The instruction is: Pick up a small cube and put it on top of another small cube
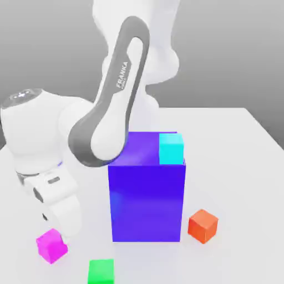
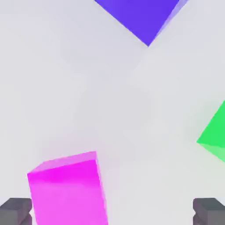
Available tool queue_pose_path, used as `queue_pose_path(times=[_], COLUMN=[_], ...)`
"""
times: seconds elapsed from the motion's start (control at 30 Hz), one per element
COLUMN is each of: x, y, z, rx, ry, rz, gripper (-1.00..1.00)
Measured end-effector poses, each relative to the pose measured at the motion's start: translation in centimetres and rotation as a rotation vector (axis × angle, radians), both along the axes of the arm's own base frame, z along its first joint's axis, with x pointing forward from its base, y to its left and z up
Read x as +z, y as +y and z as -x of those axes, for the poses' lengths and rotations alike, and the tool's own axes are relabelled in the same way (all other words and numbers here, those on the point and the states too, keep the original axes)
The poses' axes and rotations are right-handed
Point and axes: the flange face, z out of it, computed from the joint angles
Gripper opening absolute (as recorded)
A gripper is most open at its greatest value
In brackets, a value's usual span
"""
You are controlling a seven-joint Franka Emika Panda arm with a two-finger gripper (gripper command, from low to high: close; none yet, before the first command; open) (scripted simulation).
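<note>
White table carries 1 pink cube near its front edge, at the exterior view's left, beside the arm. Gripper hangs wide open over it, holding nothing; its fingers flank the cube.

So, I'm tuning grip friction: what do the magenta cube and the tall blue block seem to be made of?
Both are simulator renders, so material is a guess. The magenta cube looks like smooth matte plastic: flat uniform colour, crisp edges, no grain or glare. The tall blue block looks similar but slightly glossier, with a soft pale sheen on its front face. The end effector fingers look dark grey and matte.
</note>
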Motion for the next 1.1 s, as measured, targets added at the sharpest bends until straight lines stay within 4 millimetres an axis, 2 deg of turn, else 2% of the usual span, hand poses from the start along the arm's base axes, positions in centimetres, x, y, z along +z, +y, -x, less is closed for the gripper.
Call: queue_pose_path(times=[0.1,0.23,0.27,0.43,0.47,0.53,0.7,0.87,1.1], x=[-1.1,-5.1,-6.1,-6.1,-6.6,-5.5,-0.5,1.5,4.5], y=[-0.7,-0.8,-0.8,-0.8,-0.8,-0.8,-0.6,3.1,10.3], z=[0.4,0.4,0.5,0.5,0.5,0.4,0.3,-2.9,-7.3], rx=[0.075,0.087,0.089,0.089,0.089,0.088,0.098,0.278,0.561], ry=[0.002,0.002,0.004,0.004,0.005,0.002,0.005,0.009,0.001], rz=[0.027,0.031,0.032,0.033,0.033,0.032,0.033,0.039,0.035], gripper=[0.0,0.0,-1.0,-1.0,-1.0,-1.0,-1.0,-1.0,-1.0])
